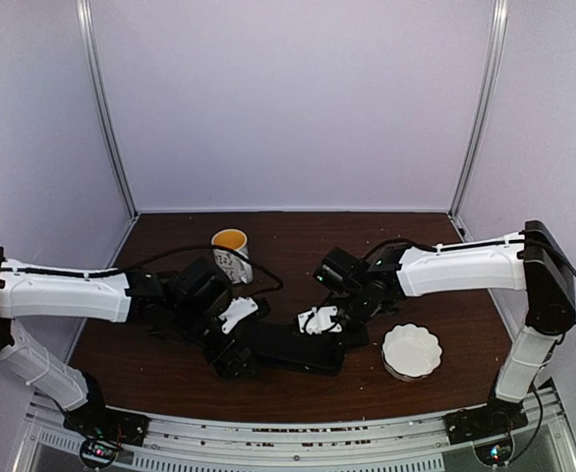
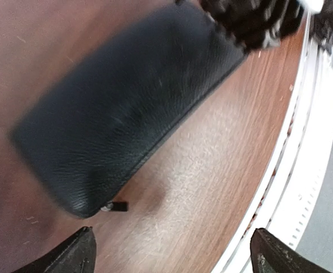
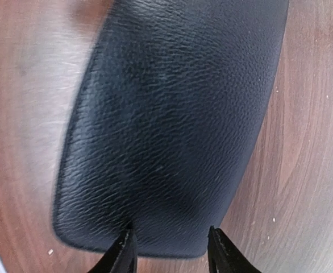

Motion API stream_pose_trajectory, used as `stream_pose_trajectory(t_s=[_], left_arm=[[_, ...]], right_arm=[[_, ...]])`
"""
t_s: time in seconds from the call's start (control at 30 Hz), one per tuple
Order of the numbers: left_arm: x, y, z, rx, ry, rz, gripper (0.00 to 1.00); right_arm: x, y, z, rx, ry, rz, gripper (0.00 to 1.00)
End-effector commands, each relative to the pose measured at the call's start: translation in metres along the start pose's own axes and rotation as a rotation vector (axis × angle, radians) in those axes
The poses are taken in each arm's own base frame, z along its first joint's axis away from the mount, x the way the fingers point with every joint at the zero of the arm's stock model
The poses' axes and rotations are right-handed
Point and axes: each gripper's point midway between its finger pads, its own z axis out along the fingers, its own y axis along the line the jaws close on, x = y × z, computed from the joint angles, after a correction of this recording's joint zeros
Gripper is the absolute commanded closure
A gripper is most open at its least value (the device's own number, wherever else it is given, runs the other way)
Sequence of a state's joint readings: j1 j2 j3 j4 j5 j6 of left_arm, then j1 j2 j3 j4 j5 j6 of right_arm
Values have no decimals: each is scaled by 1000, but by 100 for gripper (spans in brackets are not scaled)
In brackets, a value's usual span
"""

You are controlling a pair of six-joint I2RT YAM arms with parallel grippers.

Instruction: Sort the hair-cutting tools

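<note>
Arms low and inward over black case.

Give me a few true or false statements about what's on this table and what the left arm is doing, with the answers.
1. The black case lies flat on the brown table. True.
2. The left fingers are clamped on the case. False: they stand wide apart with nothing between them, and the case lies beyond them.
3. In the top view, a white scalloped dish sits to the right of the case. True.
4. The mug lies tipped on its side. False: it stands upright, mouth up.
</note>
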State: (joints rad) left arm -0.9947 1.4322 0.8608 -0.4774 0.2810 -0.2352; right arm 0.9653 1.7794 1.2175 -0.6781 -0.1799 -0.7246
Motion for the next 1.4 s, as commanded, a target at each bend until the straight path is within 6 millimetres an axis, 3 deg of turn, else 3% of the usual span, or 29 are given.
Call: stream_pose_trajectory(t_s=[0.0, 0.17, 0.27, 0.33, 0.37, 0.4, 0.43, 0.5, 0.57, 0.7, 0.8, 0.87, 0.93, 1.07, 1.2, 1.37], left_arm=[[-24, 8, -44, -113, -100, -23, 2], [-48, 33, -112, -363, -244, -10, 2], [-72, 57, -176, -600, -426, -19, 2], [-84, 69, -208, -694, -536, -20, 2], [-89, 77, -220, -742, -578, -30, 2], [-92, 86, -230, -788, -609, -45, 2], [-96, 95, -238, -817, -634, -59, 2], [-103, 112, -243, -820, -664, -91, 2], [-110, 126, -243, -813, -686, -126, 2], [-114, 157, -230, -923, -650, -213, 2], [-95, 188, -212, -1083, -459, -317, 2], [-92, 202, -190, -1120, -338, -309, 2], [-101, 204, -174, -1080, -343, -292, 2], [-121, 189, -134, -859, -409, -209, 4], [-136, 176, -98, -686, -345, -149, 16], [-137, 173, -60, -578, -275, -131, 28]], right_arm=[[-2, 1, -37, 19, -46, 33, 55], [-7, -16, -67, 120, -81, 60, 53], [-11, -28, -88, 201, -116, 97, 51], [-13, -42, -104, 282, -140, 153, 47], [-12, -51, -111, 318, -157, 196, 37], [-11, -60, -119, 342, -179, 258, 14], [-8, -66, -124, 331, -203, 325, 2], [-1, -69, -122, 219, -239, 438, 0], [7, -64, -112, 123, -218, 494, 0], [20, -25, -83, -51, -128, 475, 0], [32, -1, -61, -92, -65, 446, 7], [38, 8, -47, -49, -10, 389, 8], [38, 15, -38, 5, 37, 308, 7], [25, 28, -28, 29, 58, 204, 6], [11, 32, -19, 33, 60, 163, 6], [1, 24, -8, 63, 61, 147, 8]])
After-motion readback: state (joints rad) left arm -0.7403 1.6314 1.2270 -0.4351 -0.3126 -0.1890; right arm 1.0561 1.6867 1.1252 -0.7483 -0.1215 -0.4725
